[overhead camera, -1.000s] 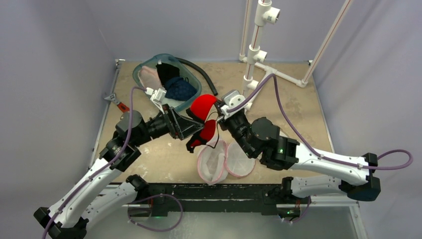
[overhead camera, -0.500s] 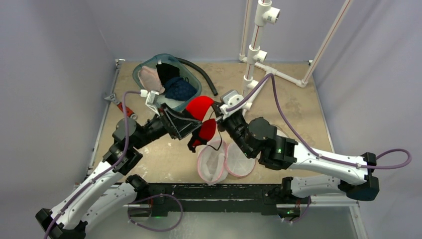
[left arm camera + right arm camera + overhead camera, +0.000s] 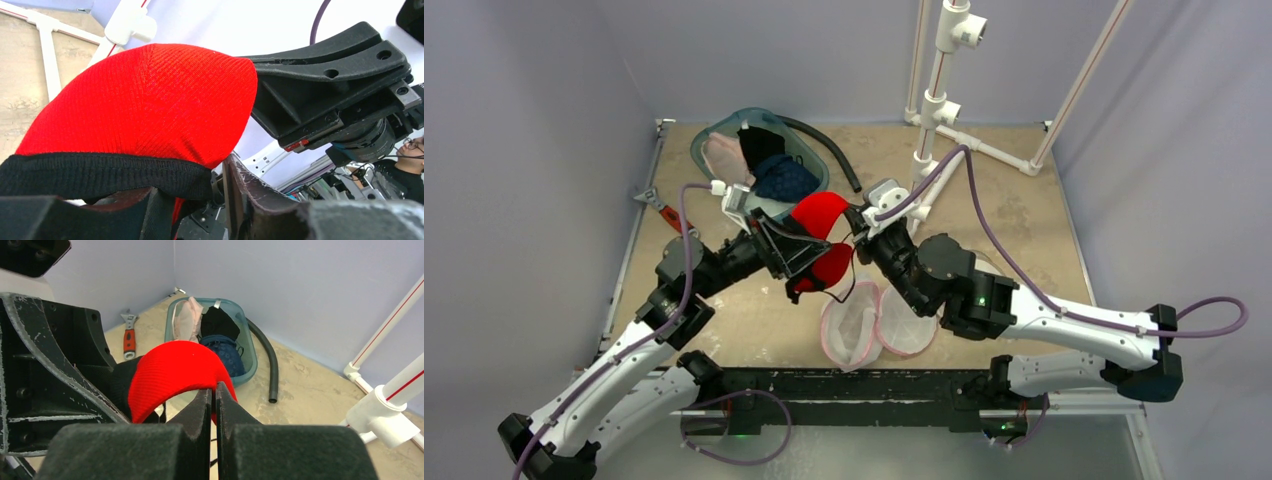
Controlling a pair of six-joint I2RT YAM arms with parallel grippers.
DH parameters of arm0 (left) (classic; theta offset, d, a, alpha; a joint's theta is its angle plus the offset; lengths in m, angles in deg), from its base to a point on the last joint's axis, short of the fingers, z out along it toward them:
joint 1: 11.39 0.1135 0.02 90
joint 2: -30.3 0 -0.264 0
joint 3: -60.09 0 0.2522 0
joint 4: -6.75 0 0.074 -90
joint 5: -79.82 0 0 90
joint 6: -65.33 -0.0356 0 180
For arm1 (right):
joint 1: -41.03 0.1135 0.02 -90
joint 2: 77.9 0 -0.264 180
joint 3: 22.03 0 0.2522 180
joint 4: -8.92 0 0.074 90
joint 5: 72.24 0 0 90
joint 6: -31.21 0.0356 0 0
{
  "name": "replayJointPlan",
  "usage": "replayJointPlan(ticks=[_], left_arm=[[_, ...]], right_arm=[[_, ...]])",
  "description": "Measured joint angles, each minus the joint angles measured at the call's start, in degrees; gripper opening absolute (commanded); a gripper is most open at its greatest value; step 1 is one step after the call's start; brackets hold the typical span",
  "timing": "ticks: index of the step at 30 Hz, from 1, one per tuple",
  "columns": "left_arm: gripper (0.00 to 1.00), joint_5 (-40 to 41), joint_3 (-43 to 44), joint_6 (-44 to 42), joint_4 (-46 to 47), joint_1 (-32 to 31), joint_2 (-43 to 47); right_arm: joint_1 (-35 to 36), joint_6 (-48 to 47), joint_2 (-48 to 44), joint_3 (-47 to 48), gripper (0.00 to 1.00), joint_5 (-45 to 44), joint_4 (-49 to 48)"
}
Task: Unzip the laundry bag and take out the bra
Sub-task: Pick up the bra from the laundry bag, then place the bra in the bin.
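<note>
Closing inward since a second ago, the left gripper (image 3: 812,265) is straddling the bra's (image 3: 821,213) lower cup; whether it is gripping yet is unclear. The right gripper (image 3: 855,222) is pinching the upper cup tightly, holding the bra hanging between both arms, high above the table.

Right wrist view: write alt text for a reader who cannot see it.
The right gripper pinches the edge of a red bra. Behind it sits a teal basin of clothes, with a black hose beside it.
</note>
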Motion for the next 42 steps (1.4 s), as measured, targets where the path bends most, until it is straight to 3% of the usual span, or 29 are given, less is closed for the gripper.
replayJointPlan(ticks=[1,5,7,8,13,14,19,25,35,42], left_arm=[[0.32,-0.02,0.00,-0.33,0.04,-0.02,-0.04],[0.00,-0.28,0.00,-1.18,-0.28,-0.13,-0.17],[0.00,-0.37,0.00,-1.86,-0.59,-0.15,-0.15],[0.00,-0.39,0.00,-2.23,-0.81,-0.15,-0.13],[0.00,1.16,1.36,-5.14,-6.47,-0.17,-0.09],[0.00,2.19,2.64,-6.29,-9.40,-0.17,-0.37],[0.00,9.99,14.32,-12.33,-22.95,-0.17,-3.72],[0.00,21.14,24.20,-16.15,-32.76,-0.17,-6.82],[0.00,33.07,33.27,-17.86,-44.35,-0.17,-12.87],[0.00,45.94,47.23,-17.27,-55.41,2.60,-24.59]], right_arm=[[0.00,0.09,0.04,0.07,0.00,0.02,0.11],[0.00,0.33,0.63,0.83,0.00,0.02,0.24],[0.00,0.37,0.76,0.92,0.00,0.04,0.31],[0.00,0.44,0.76,0.92,0.09,0.04,0.37],[0.00,1.95,0.44,0.92,0.90,0.22,1.22],[0.00,2.19,0.15,0.90,0.97,0.28,1.77],[0.00,3.54,-3.32,0.61,0.98,1.66,5.77],[-0.02,6.01,-10.80,0.33,0.98,5.64,11.06],[0.00,10.03,-20.94,-1.49,0.98,14.36,15.37],[0.00,14.05,-26.01,-8.15,0.98,14.01,14.32]])
